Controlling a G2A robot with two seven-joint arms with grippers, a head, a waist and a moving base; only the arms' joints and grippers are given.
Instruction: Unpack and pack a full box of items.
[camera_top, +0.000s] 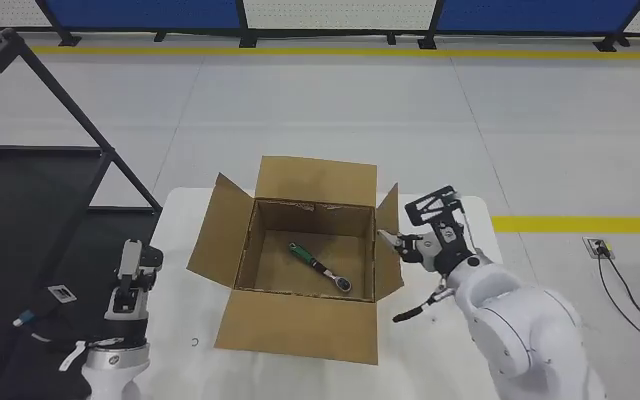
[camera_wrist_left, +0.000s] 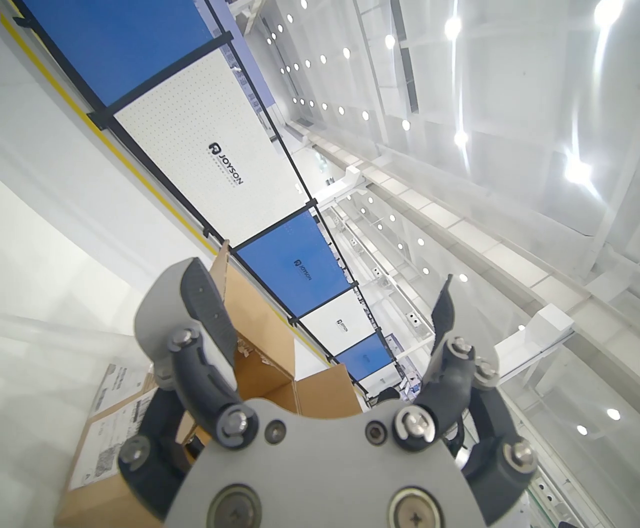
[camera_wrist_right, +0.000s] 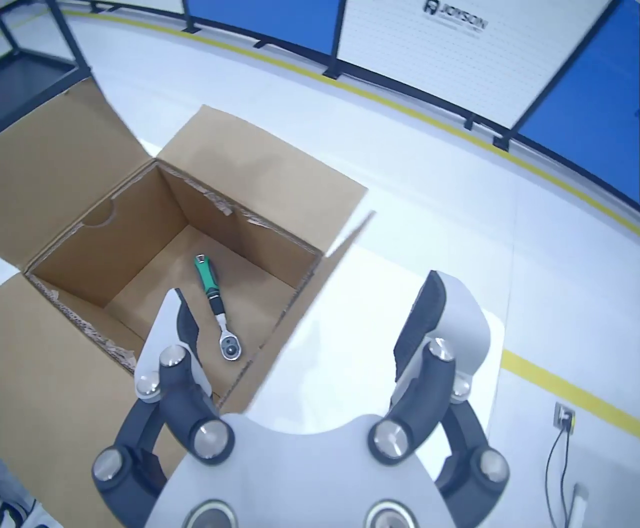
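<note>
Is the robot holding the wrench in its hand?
No, the ratchet wrench lies on the floor of the cardboard box, and the right gripper is open and empty.

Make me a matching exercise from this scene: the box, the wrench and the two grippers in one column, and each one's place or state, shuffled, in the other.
Column one
1. cardboard box
2. ratchet wrench
3. left gripper
4. right gripper

Column two
A. lying on the bottom of the box
B. open, aimed upward
C. upright, all flaps spread open
D. open, next to a side flap, facing sideways

Pairs: 1-C, 2-A, 3-B, 4-D
</note>
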